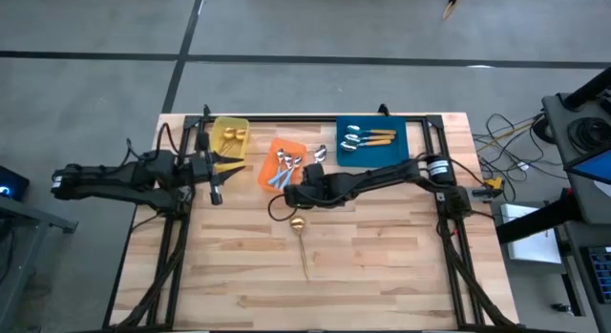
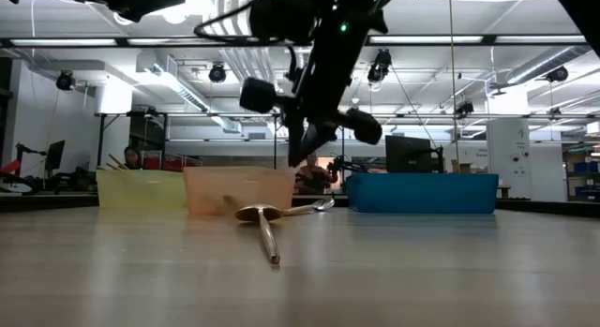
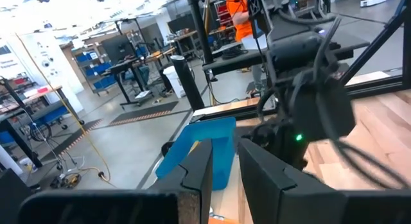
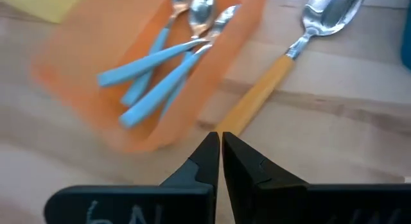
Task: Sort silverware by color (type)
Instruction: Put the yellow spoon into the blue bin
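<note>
From above, the right gripper (image 1: 291, 194) is seen beside the orange bin (image 1: 270, 159), near its front edge. The orange-handled spoon (image 1: 318, 155) lies on the table between this bin and the blue bin (image 1: 412, 142), and the right arm is clearly the nearer one. The left gripper (image 1: 218, 166) waits by the yellow bin (image 1: 218, 131); it holds nothing.

In the right wrist view, the fingers (image 4: 210, 161) are pressed together and nothing is pinched. The spoon's handle end lies just ahead of the tips, and its long axis runs away toward the bowl.
</note>
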